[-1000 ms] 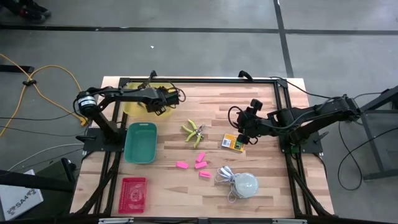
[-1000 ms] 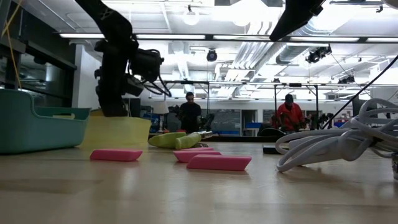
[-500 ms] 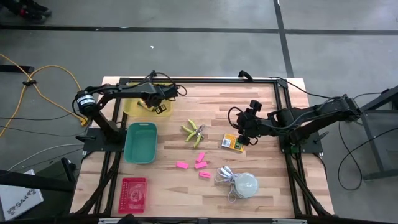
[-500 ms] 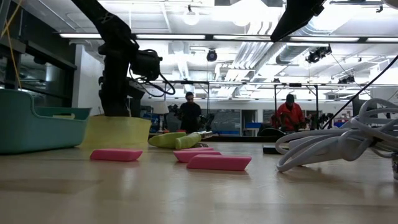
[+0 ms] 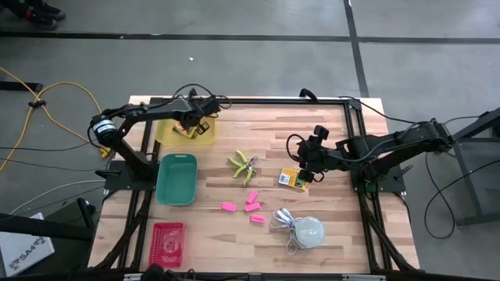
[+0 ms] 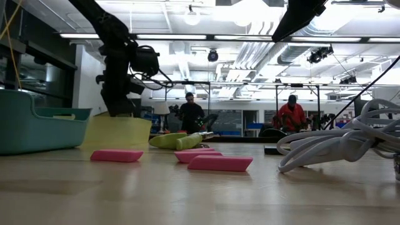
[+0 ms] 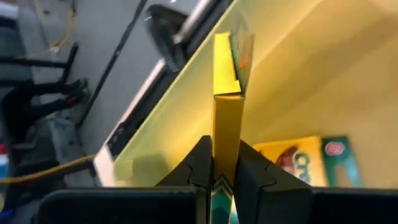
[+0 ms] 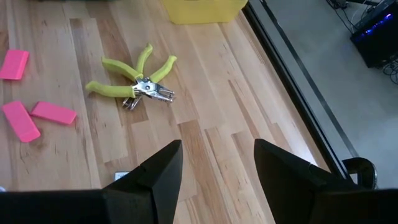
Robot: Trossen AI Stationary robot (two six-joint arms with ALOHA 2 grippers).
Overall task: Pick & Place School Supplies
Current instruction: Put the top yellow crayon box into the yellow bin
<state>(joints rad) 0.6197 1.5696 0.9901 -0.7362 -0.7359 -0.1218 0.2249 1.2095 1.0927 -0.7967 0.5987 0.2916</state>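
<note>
At the table's far left, my left gripper (image 5: 190, 125) hangs over the yellow bin (image 5: 205, 137), its fingers pinched on a flat yellow-and-green box (image 7: 227, 118). That box stands on edge, its long axis running straight out from the fingers into the bin, where a second box (image 7: 308, 160) lies flat on the floor just beside it. So the drop is directly below; as I judge it, letting go is all this move needs.

Near of the bin sits a teal bin (image 5: 176, 179), and nearest at the left a red basket (image 5: 167, 242). Mid-table lie the lime-green-handled tool (image 5: 244, 166) and, nearer, the pink erasers (image 5: 251, 204).

To the right, my right gripper (image 5: 306, 169) waits with its fingers partly open and empty, poised just above the third box (image 5: 291, 179), which lies flat and almost under it. That arm is plainly the nearer one for it. A white dome with its coiled cord (image 5: 306, 230) rests nearer still.
</note>
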